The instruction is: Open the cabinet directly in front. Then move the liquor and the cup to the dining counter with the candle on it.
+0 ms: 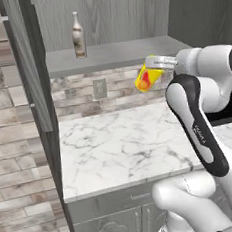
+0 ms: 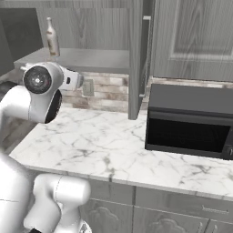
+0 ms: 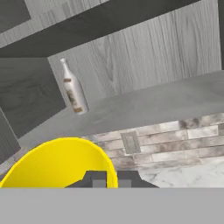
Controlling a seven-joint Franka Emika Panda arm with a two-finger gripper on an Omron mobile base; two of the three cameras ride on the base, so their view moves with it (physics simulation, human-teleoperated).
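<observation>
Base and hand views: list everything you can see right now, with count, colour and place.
cabinet: one, grey wood-grain, doors open, above the counter
liquor: one, cream with brownish label, upright on the cabinet shelf
cup: one, yellow with red mark, tilted, held off the shelf in front of the cabinet
marble counter: one, white grey-veined, below the cabinet
brick backsplash: one, grey-brown, behind the counter
wall outlet: one, grey, on the backsplash
microwave: one, black, on the counter at right
end effector: one, shut on the cup's rim
</observation>
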